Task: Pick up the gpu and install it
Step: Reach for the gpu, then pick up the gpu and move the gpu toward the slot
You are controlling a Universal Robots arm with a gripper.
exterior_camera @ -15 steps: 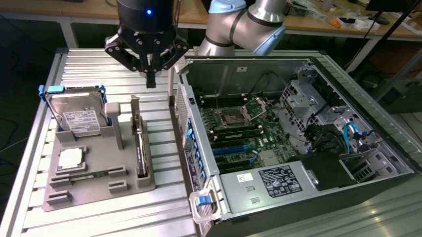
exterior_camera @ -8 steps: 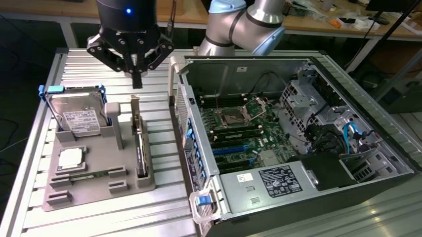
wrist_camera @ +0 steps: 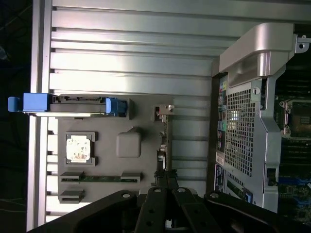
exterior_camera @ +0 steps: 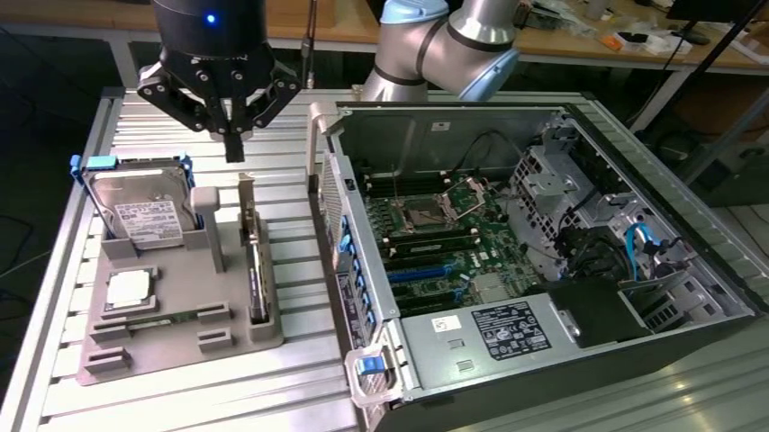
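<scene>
My hand [exterior_camera: 234,151] hangs over the table [exterior_camera: 157,117] with its fingers pressed together and nothing between them. In the exterior view the tips point straight down just past the far end of the grey holder [exterior_camera: 193,288], with a gap of air under them. In the wrist view my hand [wrist_camera: 164,174] lines up with the long thin edge of the gpu [wrist_camera: 164,133].

The gpu [exterior_camera: 255,270] stands on its edge in a slot along the side of the holder that faces the computer case [exterior_camera: 447,110]. Its grey bracket end rises nearest my fingertips; the dark card runs away from it toward the holder's near end. The upper edge of the card is bare along its length.

On one side of the card a grey post of the holder stands close, and beyond it the hard drive [exterior_camera: 144,211] leans in its blue-edged frame. The square chip [exterior_camera: 130,290] lies flat nearer the holder's front. On the other side a narrow strip of bare table slats separates the holder from the case's perforated rear wall [wrist_camera: 243,126], which rises higher than the card.

The case lies on its side with the cover off, so the motherboard [exterior_camera: 445,225] faces up. Cables and drive cages crowd the exterior view's right of it.
</scene>
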